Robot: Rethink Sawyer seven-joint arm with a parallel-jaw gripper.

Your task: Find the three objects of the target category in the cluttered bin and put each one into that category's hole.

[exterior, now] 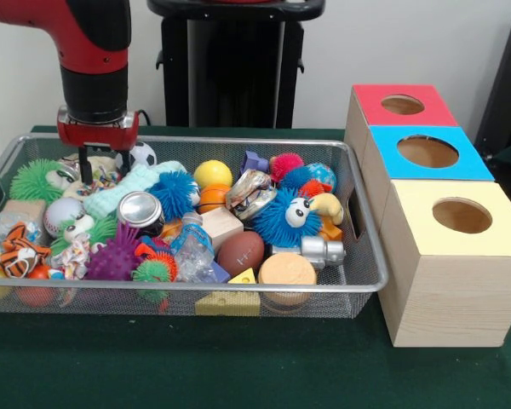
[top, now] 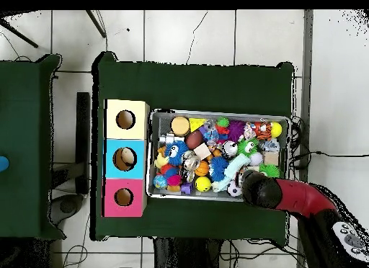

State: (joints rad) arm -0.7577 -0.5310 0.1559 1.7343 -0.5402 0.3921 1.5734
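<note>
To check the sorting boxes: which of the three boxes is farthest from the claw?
The yellow-topped box, at the row's end; the red-topped box is closest to the claw.

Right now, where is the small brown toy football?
Front view: the small brown toy football lies near the wire mesh bin's front wall, between the wooden block and round wooden disc.

A plain pale wall point(exterior: 409, 43) stood behind the green-covered table point(exterior: 238, 366). White floor tiles point(top: 180, 34) with dark joints surrounded it, and cables point(top: 317, 153) trailed across them.
</note>
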